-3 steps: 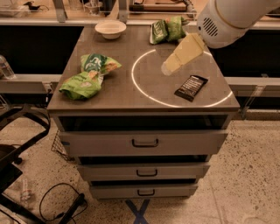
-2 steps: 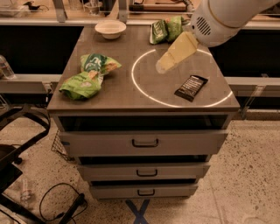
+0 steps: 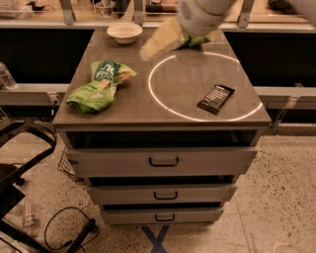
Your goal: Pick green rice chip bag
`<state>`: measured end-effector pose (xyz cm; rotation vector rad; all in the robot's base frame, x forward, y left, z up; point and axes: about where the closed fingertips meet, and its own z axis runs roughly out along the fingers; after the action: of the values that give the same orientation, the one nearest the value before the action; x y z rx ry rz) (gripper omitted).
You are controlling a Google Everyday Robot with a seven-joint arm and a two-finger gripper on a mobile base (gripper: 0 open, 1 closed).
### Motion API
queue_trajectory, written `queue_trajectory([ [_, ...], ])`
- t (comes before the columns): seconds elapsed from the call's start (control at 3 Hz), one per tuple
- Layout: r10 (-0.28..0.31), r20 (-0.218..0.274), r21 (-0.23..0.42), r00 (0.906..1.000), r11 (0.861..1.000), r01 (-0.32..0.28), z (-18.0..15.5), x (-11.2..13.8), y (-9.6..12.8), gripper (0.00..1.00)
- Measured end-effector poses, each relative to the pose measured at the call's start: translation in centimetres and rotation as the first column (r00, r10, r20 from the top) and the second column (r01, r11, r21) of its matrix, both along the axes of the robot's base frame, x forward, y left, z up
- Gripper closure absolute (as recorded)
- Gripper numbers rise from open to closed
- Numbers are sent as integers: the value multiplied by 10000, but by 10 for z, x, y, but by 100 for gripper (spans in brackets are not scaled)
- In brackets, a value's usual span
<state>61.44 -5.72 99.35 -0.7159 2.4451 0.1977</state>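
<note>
The green rice chip bag (image 3: 101, 85) is a large wrinkly light-green foil bag lying on the left part of the cabinet top (image 3: 128, 106), its darker end with the white logo pointing to the back. My gripper (image 3: 159, 40) hangs over the back middle of the top, to the right of and behind the bag, well apart from it. It appears as a blurred cream shape under the white arm (image 3: 202, 12).
A flat black wrapper (image 3: 216, 99) lies inside a glowing white ring (image 3: 153, 96) on the right. Smaller dark green packets (image 3: 197, 40) sit at the back, partly hidden by the arm. A white bowl (image 3: 124, 32) stands back left. Drawers (image 3: 163, 160) are below.
The gripper and arm have swung left and toward the back, from above the ring's right side to the back middle of the top. The bag and wrapper have not moved.
</note>
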Motion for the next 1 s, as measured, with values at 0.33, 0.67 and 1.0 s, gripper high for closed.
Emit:
queue_trajectory([
  [0.33,-1000,-1275,-184,9868,9950,985,-12,30,40,0],
  [0.67,-2110,-2560,-480,9434,9775,2056,-38,46,74,0],
  [1.0,-2948,-3846,-751,8747,9545,2887,-80,54,113,0],
])
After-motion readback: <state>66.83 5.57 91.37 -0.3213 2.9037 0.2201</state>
